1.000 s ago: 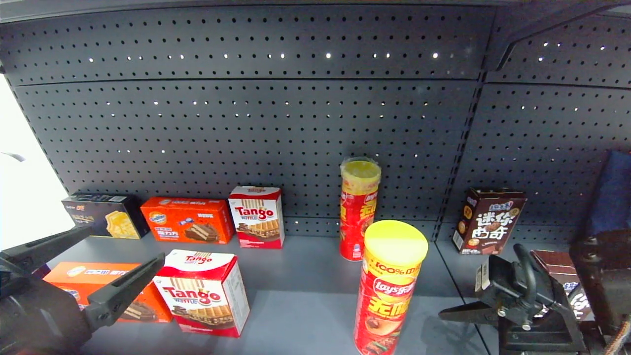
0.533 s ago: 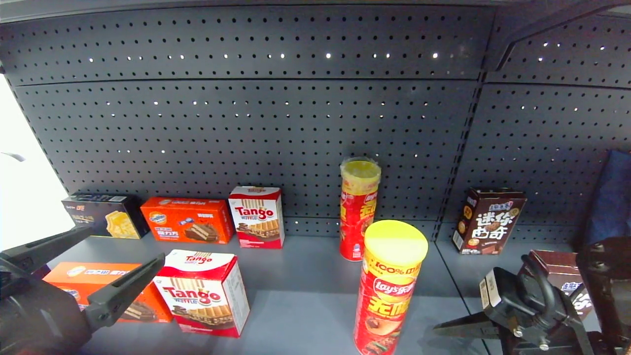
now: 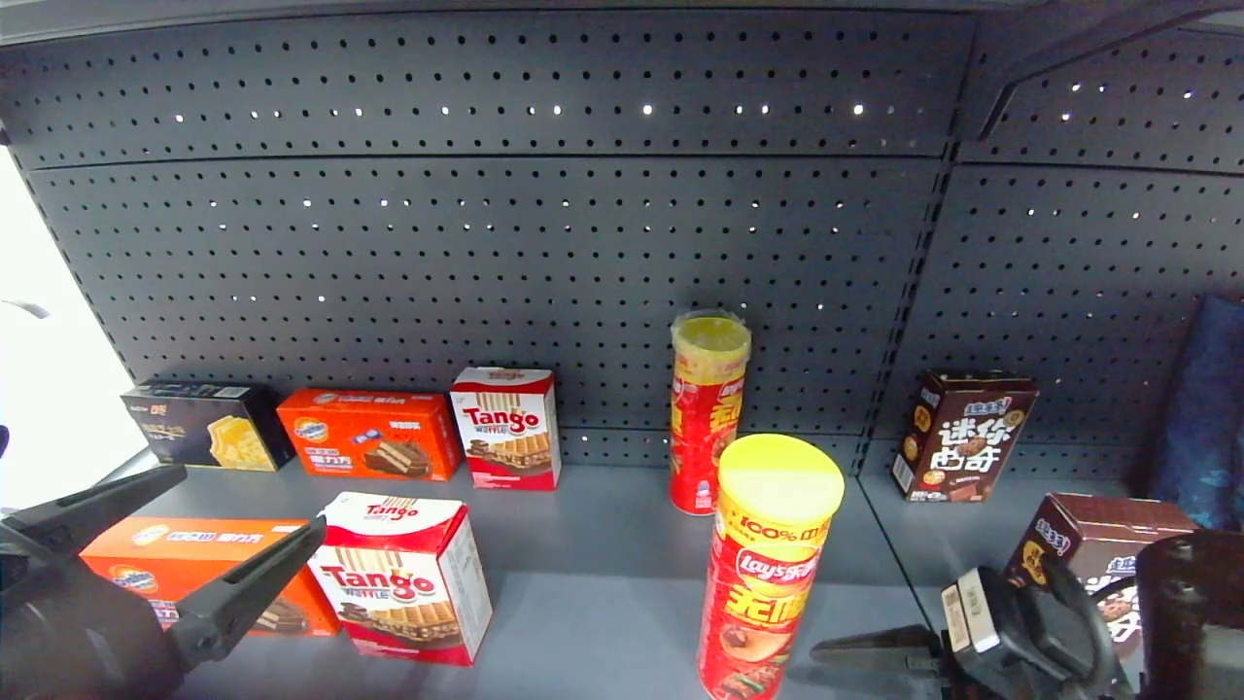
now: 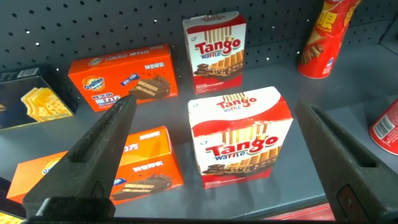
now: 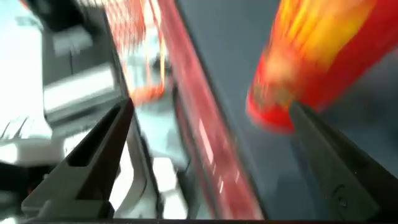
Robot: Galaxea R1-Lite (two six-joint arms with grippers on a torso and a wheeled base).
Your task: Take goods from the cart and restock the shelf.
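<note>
Sunk lower toward the near edge vs. 1 s ago: right gripper (image 3: 855, 656), leaving more of the front dark-brown cardboard box (image 3: 1098, 559) uncovered. Fingers spread apart, nothing betw. them. Sits just right of the tall red crisp tube w/ yellow plastic lid (image 3: 768, 574), not touching it. Tube upright at front of the grey metal shelf (image 3: 603, 544), unmoved. Second red tube (image 3: 708, 418) upright behind it, at the perforated back panel (image 3: 486, 272).

Barely shifted: left gripper (image 3: 251, 498), likewise spread wide & empty. Hovers before the front red-and-white wafer box (image 3: 403, 578) and the flat orange box (image 3: 194, 564) just left of it.

Back row, left to right: black box (image 3: 204, 423), rear orange box (image 3: 367, 433), rear wafer box (image 3: 507, 426). Farther right, rear brown box (image 3: 962, 436), upright.
</note>
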